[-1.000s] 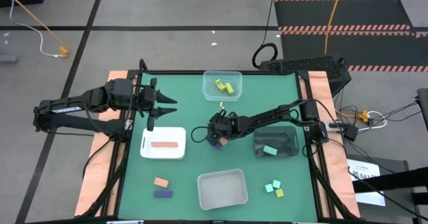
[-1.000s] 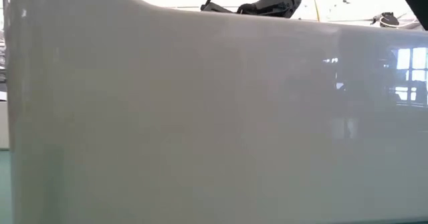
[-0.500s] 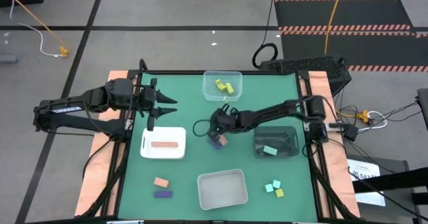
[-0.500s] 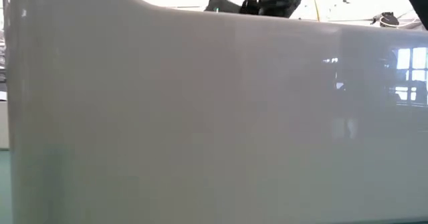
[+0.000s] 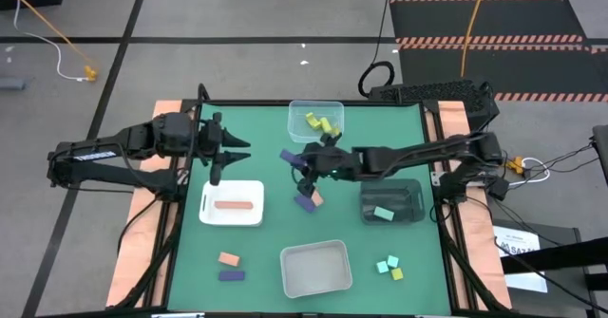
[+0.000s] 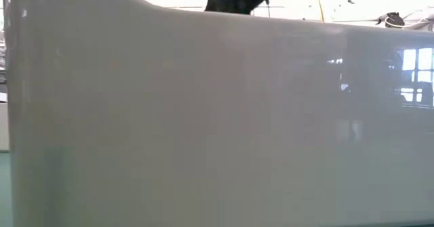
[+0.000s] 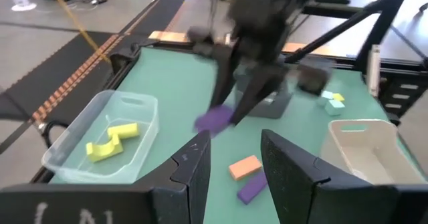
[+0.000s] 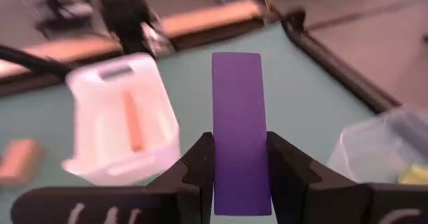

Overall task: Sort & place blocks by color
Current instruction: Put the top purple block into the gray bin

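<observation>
Now my right pincer (image 8: 239,158) is clamping the purple bar (image 8: 239,130) by its long sides, lifting it over mid-counter (image 5: 256,142) so it clears the trays; my left pincer (image 5: 232,154) is waiting part-open at left.

I count four trays (image 5: 316,116), three purple blocks (image 5: 291,157), three orange (image 5: 228,259), three teal (image 5: 383,214), three yellow (image 5: 312,121).

I have closed my right gripper (image 5: 300,162) on a purple bar (image 5: 290,157) and lifted it off the table, toward the far edge, leaving a purple block (image 5: 304,202) and orange block (image 5: 316,197) behind.
</observation>
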Robot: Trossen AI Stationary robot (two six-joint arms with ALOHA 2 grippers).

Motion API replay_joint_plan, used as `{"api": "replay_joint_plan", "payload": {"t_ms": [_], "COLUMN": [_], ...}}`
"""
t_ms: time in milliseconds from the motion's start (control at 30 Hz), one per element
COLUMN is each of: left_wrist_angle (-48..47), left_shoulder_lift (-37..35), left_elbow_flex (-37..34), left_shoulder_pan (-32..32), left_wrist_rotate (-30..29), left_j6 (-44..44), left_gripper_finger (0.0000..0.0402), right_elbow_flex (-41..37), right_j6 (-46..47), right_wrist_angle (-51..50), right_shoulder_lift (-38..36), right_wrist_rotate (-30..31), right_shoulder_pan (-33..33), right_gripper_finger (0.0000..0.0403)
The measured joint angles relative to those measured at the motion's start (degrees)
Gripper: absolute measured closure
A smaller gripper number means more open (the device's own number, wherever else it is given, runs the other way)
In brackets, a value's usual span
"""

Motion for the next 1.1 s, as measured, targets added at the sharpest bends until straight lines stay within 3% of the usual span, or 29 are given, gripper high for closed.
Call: {"api": "replay_joint_plan", "payload": {"t_ms": [333,767,900,1100], "left_wrist_angle": [0.25,0.49,0.49,0.49], "left_shoulder_lift": [-0.02,-0.02,-0.02,-0.02], "left_elbow_flex": [-0.02,-0.02,-0.02,-0.02], "left_shoulder_pan": [0.00,-0.10,-0.09,-0.09], "left_wrist_rotate": [-4.83,-4.98,-4.98,-4.98], "left_j6": [-5.29,-12.24,-12.35,-12.98], "left_gripper_finger": [0.0270,0.0270,0.0270,0.0270], "right_elbow_flex": [0.04,0.04,0.07,0.07], "right_j6": [-12.36,-20.51,-16.79,-1.68], "right_wrist_angle": [10.09,21.88,19.29,6.48], "right_shoulder_lift": [-8.44,-8.70,-8.70,-8.70], "right_wrist_rotate": [0.32,0.17,0.14,-1.91], "right_shoulder_pan": [5.67,12.96,14.46,16.54], "right_gripper_finger": [0.0319,0.0319,0.0319,0.0319]}}
